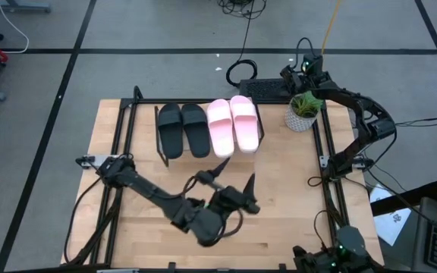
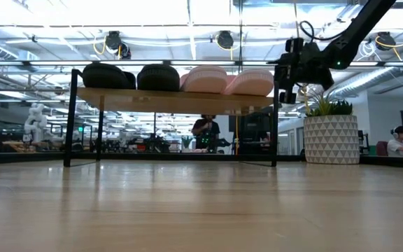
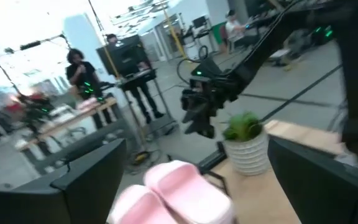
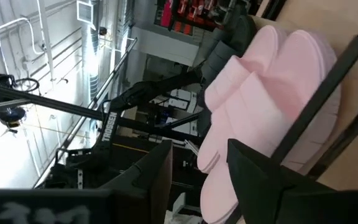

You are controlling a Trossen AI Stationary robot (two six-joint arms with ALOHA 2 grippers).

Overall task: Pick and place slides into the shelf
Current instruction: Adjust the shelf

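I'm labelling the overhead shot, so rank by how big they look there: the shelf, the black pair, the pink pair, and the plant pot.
1. Shelf, largest by far.
2. Black pair and pink pair: they look about alike, so I won't rank one over the other.
3. Plant pot, smallest.

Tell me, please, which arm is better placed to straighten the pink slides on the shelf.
Probably the left. Its open left gripper hangs in front of the shelf, facing the pink slides; the right gripper sits behind the far corner, beside the potted plant.
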